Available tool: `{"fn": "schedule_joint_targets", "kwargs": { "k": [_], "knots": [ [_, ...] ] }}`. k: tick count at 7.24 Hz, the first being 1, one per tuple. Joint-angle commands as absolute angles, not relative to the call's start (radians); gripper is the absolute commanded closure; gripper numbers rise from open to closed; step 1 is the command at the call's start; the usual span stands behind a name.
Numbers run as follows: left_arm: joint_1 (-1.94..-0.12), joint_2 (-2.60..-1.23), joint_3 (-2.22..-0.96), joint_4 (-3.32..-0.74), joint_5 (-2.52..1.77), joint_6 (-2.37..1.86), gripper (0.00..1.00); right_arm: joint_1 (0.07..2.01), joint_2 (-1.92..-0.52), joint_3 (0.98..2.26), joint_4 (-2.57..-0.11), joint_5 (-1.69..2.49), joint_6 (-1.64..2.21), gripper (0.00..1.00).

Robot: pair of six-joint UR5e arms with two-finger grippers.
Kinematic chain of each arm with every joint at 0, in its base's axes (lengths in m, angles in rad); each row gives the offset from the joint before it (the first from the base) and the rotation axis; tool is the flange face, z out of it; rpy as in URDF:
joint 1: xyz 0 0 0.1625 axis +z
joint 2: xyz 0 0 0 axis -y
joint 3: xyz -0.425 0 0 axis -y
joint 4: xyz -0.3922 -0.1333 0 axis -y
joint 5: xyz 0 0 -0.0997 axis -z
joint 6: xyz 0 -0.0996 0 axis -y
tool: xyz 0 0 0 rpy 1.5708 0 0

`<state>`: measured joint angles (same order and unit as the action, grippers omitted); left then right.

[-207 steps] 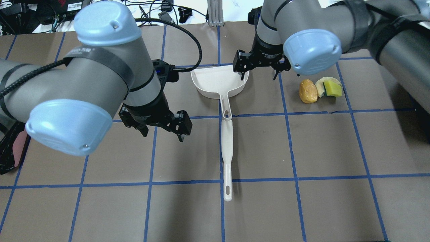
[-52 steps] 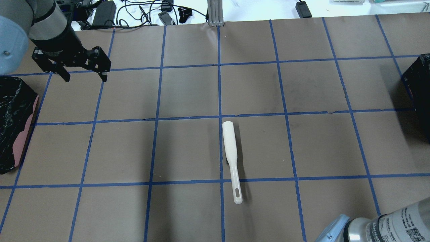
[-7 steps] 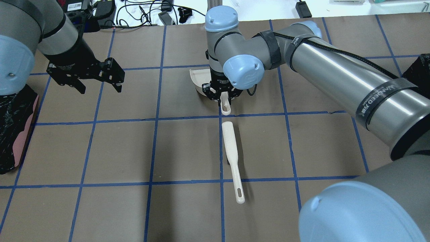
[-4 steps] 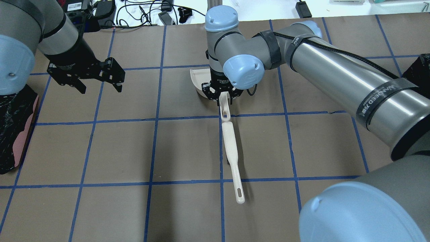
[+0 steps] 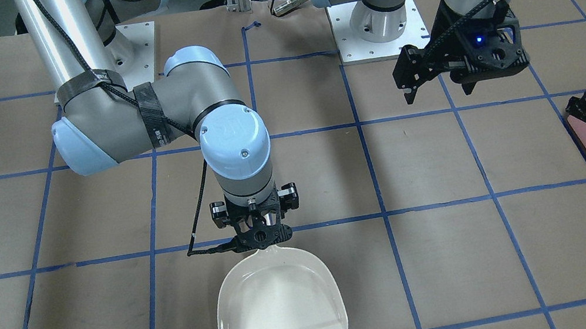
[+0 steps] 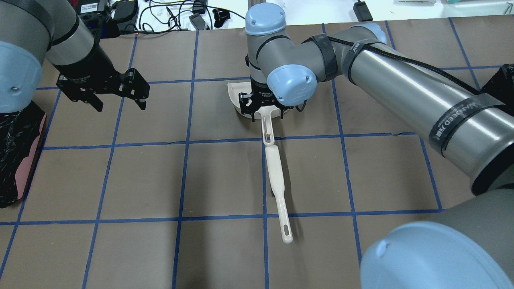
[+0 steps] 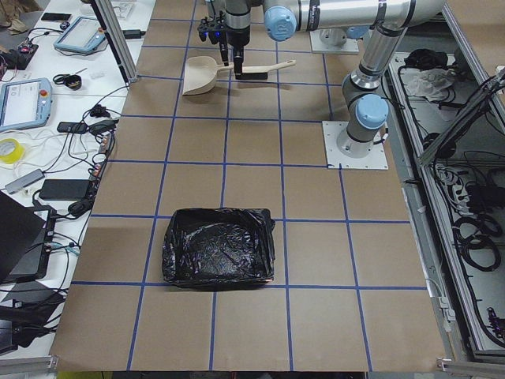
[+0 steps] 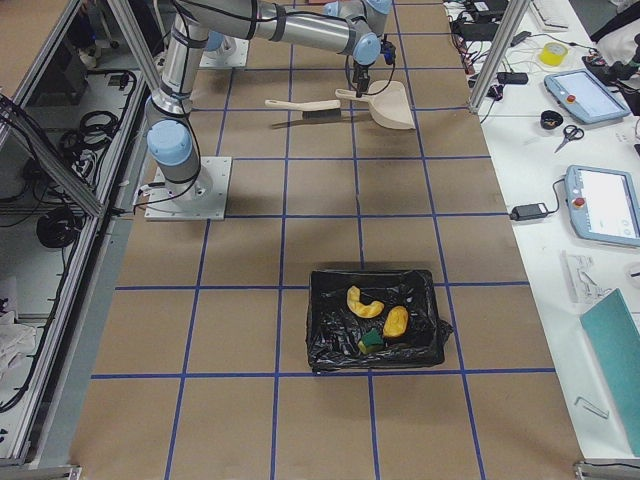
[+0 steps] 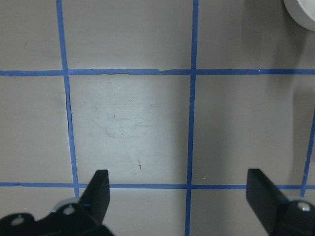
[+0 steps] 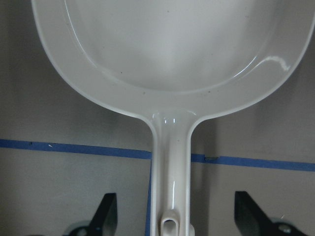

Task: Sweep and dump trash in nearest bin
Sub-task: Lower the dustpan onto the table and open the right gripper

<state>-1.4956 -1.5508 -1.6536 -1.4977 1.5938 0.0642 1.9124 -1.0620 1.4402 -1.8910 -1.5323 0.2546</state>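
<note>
Empty dustpan (image 5: 279, 304) down, trash (image 8: 363, 302) in the bin (image 8: 322, 340)
The right fingers (image 10: 107, 212) stand apart astride the dustpan's handle (touching neither side), which runs from the pan toward the robot, the brush (image 6: 277, 180) end-on just past its tip. The left fingers (image 9: 98, 189), also apart, hover over the counter (image 9: 128, 123) well to the dustpan's side. Nothing seems to block a straight lift.

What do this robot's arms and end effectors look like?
The left arm and right arm are silver-grey tubes with pale blue round joint caps. Black straps, one lettered in white, bind a black cable along the right arm. The left end effector and right end effector are black, two-fingered; a blue light glows on the left wrist.
</note>
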Motion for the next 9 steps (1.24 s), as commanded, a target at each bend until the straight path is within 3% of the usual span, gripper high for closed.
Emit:
{"fn": "schedule_joint_targets", "kwargs": {
  "k": [1,6,9],
  "knots": [
    [-1.496,-1.551,-1.654,-1.497,1.592,0.064,0.00,1.885,-1.119,1.437,-1.891,-1.534,0.242,0.01],
    [-1.496,-1.555,-1.654,-1.497,1.592,0.060,0.00,1.695,-1.357,1.442,-1.656,-1.606,0.013,0.01],
    [-1.496,-1.554,-1.652,-1.483,1.592,0.058,0.00,1.666,-1.394,1.447,-1.632,-1.652,-0.030,0.01]
  ]
}}
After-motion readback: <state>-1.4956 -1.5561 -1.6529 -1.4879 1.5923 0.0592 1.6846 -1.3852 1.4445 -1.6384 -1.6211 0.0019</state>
